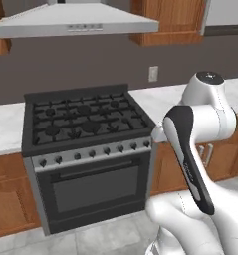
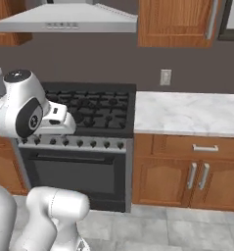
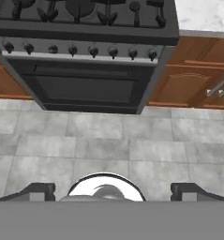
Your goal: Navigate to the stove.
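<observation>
Standing against the back wall, the stove [image 1: 85, 149] is set between two runs of wooden cabinets, directly below the range hood [image 1: 75, 22]; this placement is consistent with a fixed appliance vented from above. Its black burner grates [image 1: 83, 117] lie level on top, a row of dark knobs [image 3: 80, 49] runs along the steel front, and the oven door [image 2: 72, 171] with its bar handle is seen closed. In both base views the stove is found ahead and close, left of centre, with a strip of tiled floor [image 3: 108, 140] between it and the base. The approach is judged largely complete, with at most a small closing or centring move remaining.

A marble worktop [image 2: 187, 112] adjoins the stove on its right, over cabinet doors with metal handles [image 2: 197, 176]. An outlet plate [image 2: 165, 77] is fixed to the wall above it.

The arm is held folded and raised over the base, presumably to keep it clear of the stove front while driving. The hand [image 3: 112, 190] is pointed downward at the floor before the oven; its fingertips [image 3: 38, 191] are seen spread wide apart, with nothing held between them.
</observation>
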Controlling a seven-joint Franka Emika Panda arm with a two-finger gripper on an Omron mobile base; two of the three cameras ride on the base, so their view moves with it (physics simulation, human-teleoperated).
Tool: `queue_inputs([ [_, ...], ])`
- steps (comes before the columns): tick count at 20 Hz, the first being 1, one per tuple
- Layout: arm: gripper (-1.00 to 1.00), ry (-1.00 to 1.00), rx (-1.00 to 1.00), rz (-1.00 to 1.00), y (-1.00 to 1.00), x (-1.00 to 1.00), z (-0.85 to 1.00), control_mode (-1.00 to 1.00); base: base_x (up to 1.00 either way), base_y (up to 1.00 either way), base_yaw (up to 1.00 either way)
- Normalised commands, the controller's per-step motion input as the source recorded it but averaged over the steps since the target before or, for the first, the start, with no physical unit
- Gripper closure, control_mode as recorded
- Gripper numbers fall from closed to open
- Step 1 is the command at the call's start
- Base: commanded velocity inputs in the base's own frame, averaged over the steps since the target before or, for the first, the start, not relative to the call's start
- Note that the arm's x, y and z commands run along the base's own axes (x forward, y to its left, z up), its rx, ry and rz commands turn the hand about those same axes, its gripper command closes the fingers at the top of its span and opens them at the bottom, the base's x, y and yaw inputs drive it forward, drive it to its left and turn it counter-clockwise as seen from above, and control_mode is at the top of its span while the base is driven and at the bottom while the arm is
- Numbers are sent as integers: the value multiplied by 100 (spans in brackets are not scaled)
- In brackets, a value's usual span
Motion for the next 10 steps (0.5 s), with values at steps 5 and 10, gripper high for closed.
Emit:
queue_inputs([
  [5, -100, 0, 0, 0, 0, 0, 0, 100, 100, 97, -7],
  [10, -100, 0, 0, 0, 0, 0, 0, 100, 100, 13, -1],
])
